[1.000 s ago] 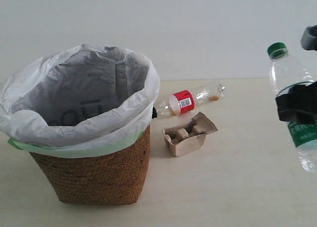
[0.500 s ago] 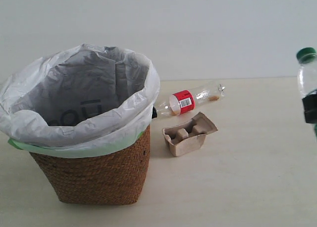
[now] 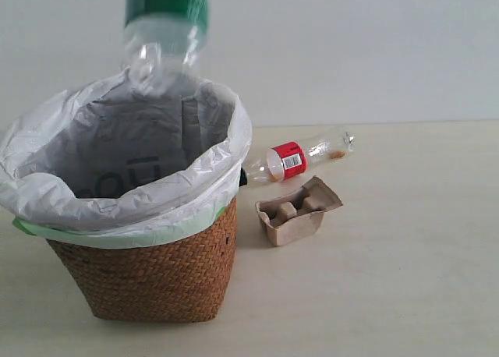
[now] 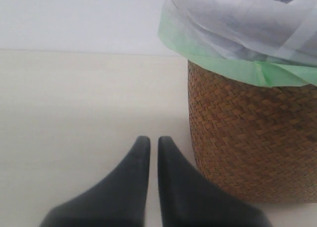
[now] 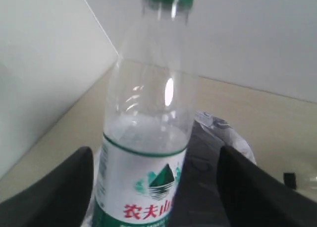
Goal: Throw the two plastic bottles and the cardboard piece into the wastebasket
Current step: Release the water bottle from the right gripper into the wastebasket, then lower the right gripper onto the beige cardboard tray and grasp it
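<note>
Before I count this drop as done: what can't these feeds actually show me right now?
1. Whether the right gripper grips the green-label bottle: right wrist view, contact lies below the picture edge; exterior view shows no gripper.
2. That bottle's upper part: exterior view, cut by the top edge, blurred.
3. Cap end of the red-label bottle: exterior view, behind the rim of the wastebasket.
4. The wastebasket's floor: exterior view, hidden by its near rim.

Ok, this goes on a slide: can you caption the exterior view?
Green-labelled bottle, blurred, above the lined wastebasket; red-labelled bottle and cardboard tray lie on the table beside it.
</note>
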You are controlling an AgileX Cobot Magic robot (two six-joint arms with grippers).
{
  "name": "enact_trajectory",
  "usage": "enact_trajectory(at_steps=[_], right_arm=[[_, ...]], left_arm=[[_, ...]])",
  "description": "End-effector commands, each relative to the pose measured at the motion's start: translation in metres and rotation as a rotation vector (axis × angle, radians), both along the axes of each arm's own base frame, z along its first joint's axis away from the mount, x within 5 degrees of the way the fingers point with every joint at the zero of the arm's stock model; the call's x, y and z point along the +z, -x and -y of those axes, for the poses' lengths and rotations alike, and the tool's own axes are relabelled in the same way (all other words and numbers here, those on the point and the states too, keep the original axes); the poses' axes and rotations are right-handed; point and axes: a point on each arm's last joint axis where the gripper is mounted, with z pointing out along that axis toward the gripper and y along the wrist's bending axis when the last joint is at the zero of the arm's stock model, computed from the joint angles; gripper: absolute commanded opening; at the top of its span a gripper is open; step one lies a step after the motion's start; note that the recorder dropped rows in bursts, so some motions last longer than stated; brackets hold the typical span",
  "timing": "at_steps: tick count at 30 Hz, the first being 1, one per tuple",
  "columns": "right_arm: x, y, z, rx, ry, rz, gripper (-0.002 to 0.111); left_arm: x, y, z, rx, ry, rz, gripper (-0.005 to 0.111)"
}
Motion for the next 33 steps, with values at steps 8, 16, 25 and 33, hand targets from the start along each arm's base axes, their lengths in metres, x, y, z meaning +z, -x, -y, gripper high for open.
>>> enact_trajectory(at_steps=[8,16,25,33], right_arm=[[-0.024,-0.028,0.034,-0.326,0.459,-0.017,0.062],[-0.080,-0.058,0.065,-0.588,0.559,-0.375,0.062],[-0.184,-0.080,0.035,-0.587,0.416,-0.563,0.062],[-0.249,-0.094,0.023,-0.672,0.279,-0.631,0.062]], left_arm=[[-0.001,0.000,0.000,0.005,0.007,0.000,0.006],[-0.001,0.000,0.000,0.005,0.007,0.000,0.006],[-0.001,0.000,0.000,0.005,0.007,0.000,0.006],[-0.001,0.000,0.000,0.005,0.007,0.000,0.006]])
